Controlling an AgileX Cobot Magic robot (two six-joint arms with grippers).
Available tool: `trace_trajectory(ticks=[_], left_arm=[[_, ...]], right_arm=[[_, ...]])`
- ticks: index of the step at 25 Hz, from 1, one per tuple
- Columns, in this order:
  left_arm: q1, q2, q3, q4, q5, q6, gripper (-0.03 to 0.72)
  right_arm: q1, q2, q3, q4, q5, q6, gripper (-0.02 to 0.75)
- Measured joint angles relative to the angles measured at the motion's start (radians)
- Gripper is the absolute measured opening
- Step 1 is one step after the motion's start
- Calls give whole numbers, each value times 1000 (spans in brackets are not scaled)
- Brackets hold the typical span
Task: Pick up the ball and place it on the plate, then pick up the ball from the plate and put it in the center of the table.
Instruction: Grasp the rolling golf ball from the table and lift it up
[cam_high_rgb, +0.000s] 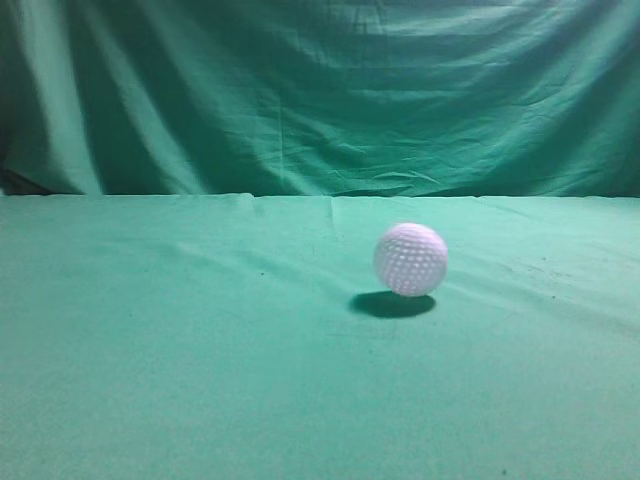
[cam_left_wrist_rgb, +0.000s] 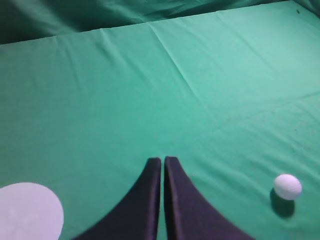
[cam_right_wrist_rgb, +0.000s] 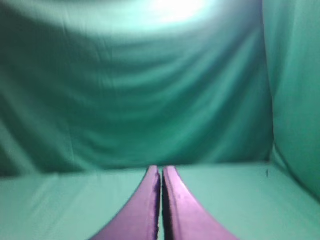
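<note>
1. We find no brand, label or writing that we can read on the ball (cam_high_rgb: 411, 259), on the cloth or on either gripper.
2. In the left wrist view, the plate (cam_left_wrist_rgb: 29, 212) shows as a pale round edge low in the corner, to the left of the left gripper (cam_left_wrist_rgb: 163, 161) and near it. Neither of the other two views shows the plate.
3. The left gripper's two dark fingers (cam_left_wrist_rgb: 145, 200) meet at their tips with only a thin slit between them, and they grip nothing.
4. The ball lies on the table (cam_left_wrist_rgb: 100, 100) to the right of the left gripper and well apart from it, resting on its own shadow. Nothing stands between them.
5. The exterior view shows the ball alone on the green cloth, right of the middle, with the draped curtain (cam_high_rgb: 300, 90) behind; no arm appears in it.
6. The right gripper (cam_right_wrist_rgb: 161, 170) has its purple-looking fingers (cam_right_wrist_rgb: 140, 210) pressed nearly together and empty. Ahead of it we see only table and blurred curtain; the ball does not appear there.
</note>
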Motion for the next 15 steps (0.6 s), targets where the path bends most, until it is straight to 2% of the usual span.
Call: trace_trajectory(ticks=[2, 5, 11, 15], left_arm=[[0, -72, 71, 23, -12, -1, 0], [0, -188, 159, 50, -28, -2, 0], [0, -387, 303, 126, -65, -2, 0], [0, -457, 376, 147, -112, -2, 0]], right_arm=[[0, 0, 0, 2, -69, 2, 0], [0, 0, -36, 2, 5, -10, 0], [0, 60, -241, -66, 431, -14, 0], [0, 210, -383, -70, 749, 105, 0]])
